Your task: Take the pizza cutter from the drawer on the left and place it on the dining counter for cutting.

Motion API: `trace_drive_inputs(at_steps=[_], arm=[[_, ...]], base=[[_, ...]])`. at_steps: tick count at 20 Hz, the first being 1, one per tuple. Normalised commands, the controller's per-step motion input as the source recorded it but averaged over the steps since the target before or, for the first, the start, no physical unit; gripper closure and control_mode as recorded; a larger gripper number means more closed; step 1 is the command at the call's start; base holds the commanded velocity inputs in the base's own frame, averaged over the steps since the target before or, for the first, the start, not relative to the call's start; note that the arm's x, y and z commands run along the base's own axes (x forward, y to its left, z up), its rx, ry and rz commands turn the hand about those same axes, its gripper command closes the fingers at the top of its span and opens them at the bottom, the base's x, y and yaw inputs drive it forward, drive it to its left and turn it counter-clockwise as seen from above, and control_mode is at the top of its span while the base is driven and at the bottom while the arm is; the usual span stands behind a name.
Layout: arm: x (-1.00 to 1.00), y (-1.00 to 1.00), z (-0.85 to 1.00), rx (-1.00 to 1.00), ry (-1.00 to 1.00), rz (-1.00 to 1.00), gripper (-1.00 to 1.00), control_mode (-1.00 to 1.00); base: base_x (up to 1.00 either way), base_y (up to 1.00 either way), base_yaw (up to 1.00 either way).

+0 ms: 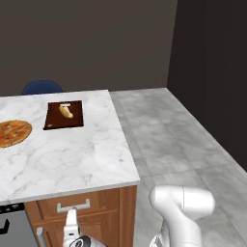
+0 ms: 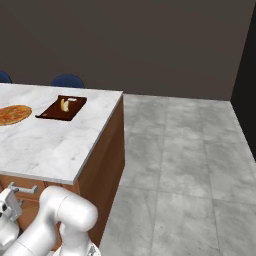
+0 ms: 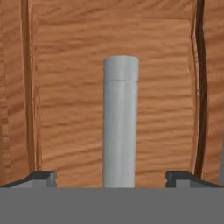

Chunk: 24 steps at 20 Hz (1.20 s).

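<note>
The drawer [image 1: 99, 200] sits just under the edge of the dining counter [image 1: 72, 159], and its panelled front [image 3: 70, 109] looks shut. Its silver bar handle [image 3: 120, 122] stands between my two dark fingertips [image 3: 43, 177]. My gripper [image 3: 117, 177] is open, with the jaws on either side of the handle and a gap on each side. In the base views the hand [image 1: 71, 226] [image 2: 7, 202] is low in front of the drawer handle [image 1: 73, 206] [image 2: 22, 189]. The pizza cutter is hidden.
On the white marble dining counter [image 2: 50, 145] lie a dark cutting board [image 1: 64, 115] [image 2: 62, 108] with a pale bread piece on it and a pizza [image 1: 13, 132] [image 2: 12, 114]. A blue chair [image 1: 42, 87] [image 2: 67, 81] stands behind. Grey tiled floor [image 2: 175, 165] lies to the right.
</note>
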Motion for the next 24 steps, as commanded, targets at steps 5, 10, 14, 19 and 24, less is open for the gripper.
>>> trace_drive_inputs(at_steps=[5,10,14,19,24], arm=[[0.22,0.08,-0.11,0.00,-0.03,0.00,-1.00,-1.00],[0.28,0.00,-0.03,0.00,-0.02,0.00,-1.00,-1.00],[0.28,0.00,0.00,0.00,-0.02,0.00,-1.00,-1.00],[0.28,0.00,-0.01,0.00,-0.01,0.00,-1.00,-1.00],[0.23,0.00,0.00,0.00,0.00,0.00,-1.00,-1.00]], base=[[0.00,0.00,0.00],[0.00,0.00,0.00],[0.00,0.00,0.00],[0.00,0.00,0.00],[0.00,0.00,0.00]])
